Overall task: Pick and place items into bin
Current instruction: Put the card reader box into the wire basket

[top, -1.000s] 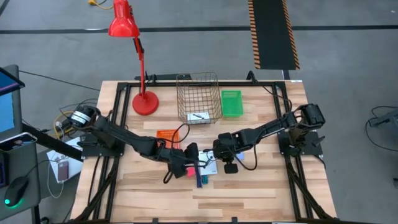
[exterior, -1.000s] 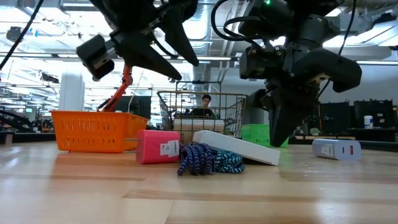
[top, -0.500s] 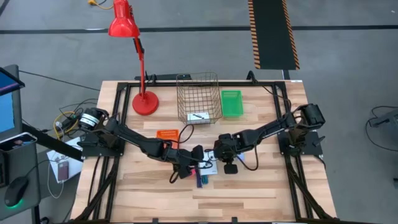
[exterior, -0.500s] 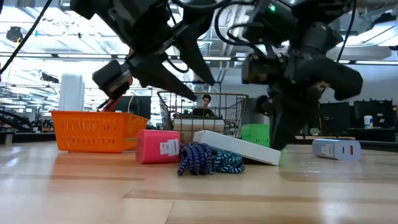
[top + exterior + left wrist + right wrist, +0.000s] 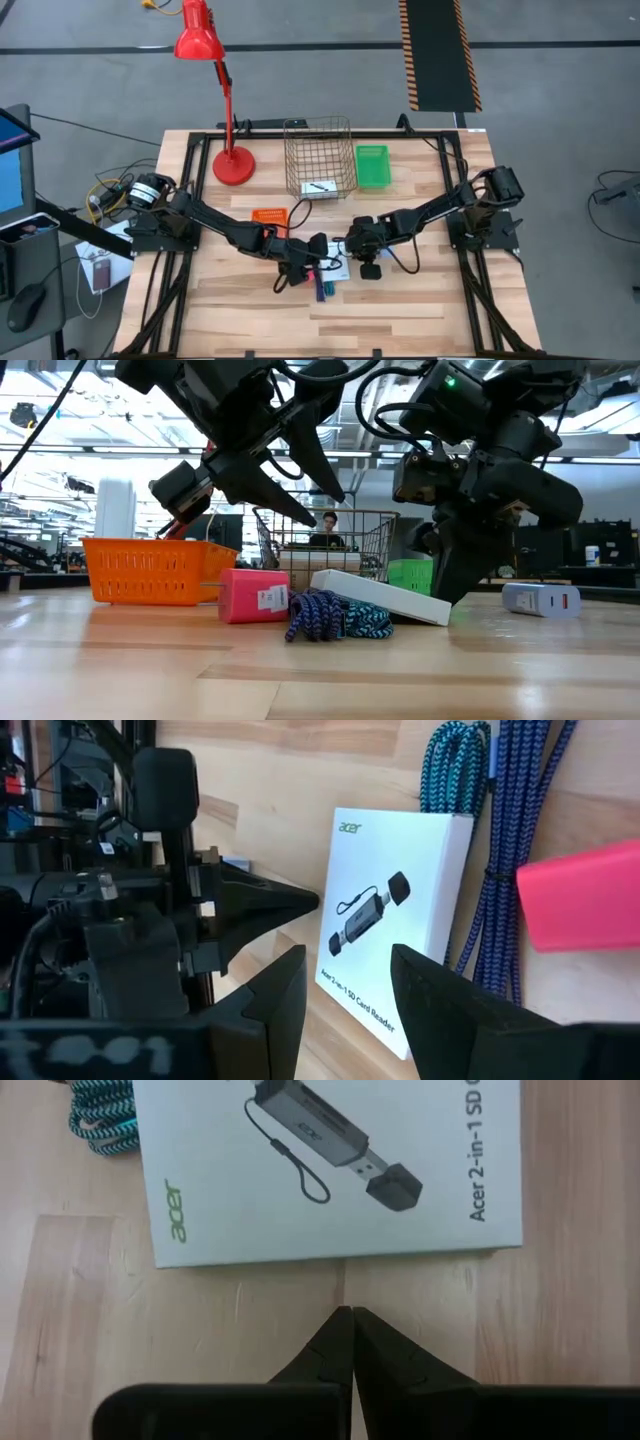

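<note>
Tabletop unchanged — left end effector [image 5: 345,990] lower, apart; right end effector [image 5: 350,1342] together beside white box [image 5: 330,1165].

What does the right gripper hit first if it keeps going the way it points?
Most likely the white Acer card-reader box: the shut right gripper points its tip at the box's near edge, over bare table.
</note>
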### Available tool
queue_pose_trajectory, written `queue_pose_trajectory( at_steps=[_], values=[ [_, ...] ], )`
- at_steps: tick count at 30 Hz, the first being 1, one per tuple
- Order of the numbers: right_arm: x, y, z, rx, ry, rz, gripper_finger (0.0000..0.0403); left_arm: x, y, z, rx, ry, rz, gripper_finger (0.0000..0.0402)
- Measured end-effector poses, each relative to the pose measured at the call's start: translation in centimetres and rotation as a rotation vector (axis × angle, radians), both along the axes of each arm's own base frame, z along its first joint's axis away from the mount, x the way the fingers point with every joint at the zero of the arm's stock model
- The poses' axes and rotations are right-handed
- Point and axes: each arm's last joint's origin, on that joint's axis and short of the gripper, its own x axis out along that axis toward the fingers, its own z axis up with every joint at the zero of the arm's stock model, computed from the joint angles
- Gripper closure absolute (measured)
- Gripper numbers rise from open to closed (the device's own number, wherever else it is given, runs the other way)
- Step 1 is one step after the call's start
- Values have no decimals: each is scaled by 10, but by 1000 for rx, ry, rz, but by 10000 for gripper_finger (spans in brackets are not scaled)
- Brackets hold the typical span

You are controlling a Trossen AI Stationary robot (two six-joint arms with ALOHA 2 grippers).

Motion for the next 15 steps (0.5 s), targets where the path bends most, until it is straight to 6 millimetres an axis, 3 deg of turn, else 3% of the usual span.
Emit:
queue_pose_trajectory(
  at_steps=[9,15],
  values=[
    [3,1,0,17,-41,-28,403,-1,1,-1,6,16,2,264],
    [-6,-3,-12,79,-113,-104,403,-2,1,-2,10,26,2,264]
  ],
)
